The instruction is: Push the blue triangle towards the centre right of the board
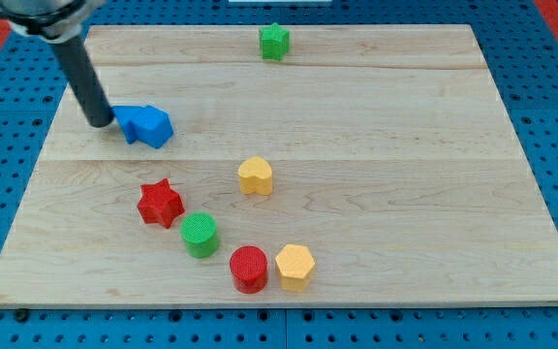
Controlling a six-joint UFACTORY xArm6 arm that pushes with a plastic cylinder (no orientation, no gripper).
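Observation:
Two blue blocks sit pressed together at the view's left. The smaller one, the blue triangle, is on the left, and a chunkier blue block touches its right side. My tip is just left of the blue triangle, touching or nearly touching its left edge. The dark rod rises from the tip up and to the left, out of the view's top.
A green star is near the top edge of the wooden board. A yellow heart is at centre. A red star, green cylinder, red cylinder and yellow hexagon curve along the lower left.

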